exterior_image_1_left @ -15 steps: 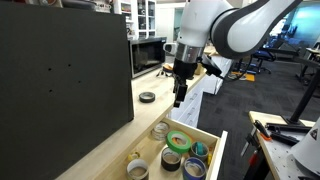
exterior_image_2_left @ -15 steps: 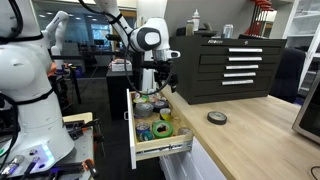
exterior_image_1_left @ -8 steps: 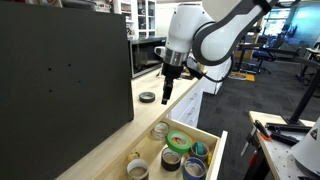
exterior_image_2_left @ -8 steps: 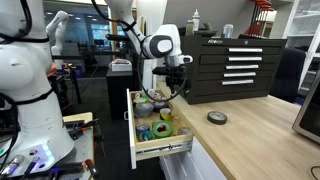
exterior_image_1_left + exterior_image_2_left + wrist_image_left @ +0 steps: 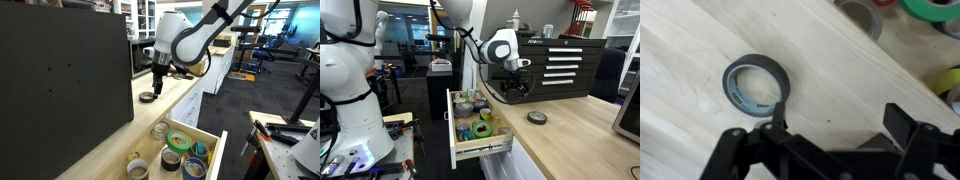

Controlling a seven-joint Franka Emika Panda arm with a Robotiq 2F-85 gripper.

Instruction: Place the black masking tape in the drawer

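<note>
**Inspector:** What is changing around the drawer [image 5: 214, 150]?

**Onlooker:** The arm [image 5: 195, 38] is leaving it. A second ago it was hanging by the drawer's back edge. Now it is standing well clear of the drawer, further along the desk [image 5: 185, 100], and leaning down over the black masking tape [image 5: 147, 97].

**Inspector:** Where is the tape lying?

**Onlooker:** Flat on the desk, outside the drawer and well apart from it, and it is not shifting. In the wrist view it is lying on the side of the fingers [image 5: 905, 122] away from the drawer. One tip is nearly over its rim, so the ring is not yet sitting between them.

**Inspector:** And the fingers themselves?

**Onlooker:** They are spread apart and gripping nothing. Only bare wood is showing in the gap.

**Inspector:** Condition of the drawer?

**Onlooker:** It is standing pulled out and already carrying several other rolls [image 5: 180, 140], a green one among them.

**Inspector:** What is this meaning for the task?

**Onlooker:** I am judging that the approach is ending and the pickup is starting; nothing is being carried yet. The fingers are probably needing a small shift away from the drawer to straddle the ring. Closing from here is shutting on air, as the fingers are still well above the roll.
</note>
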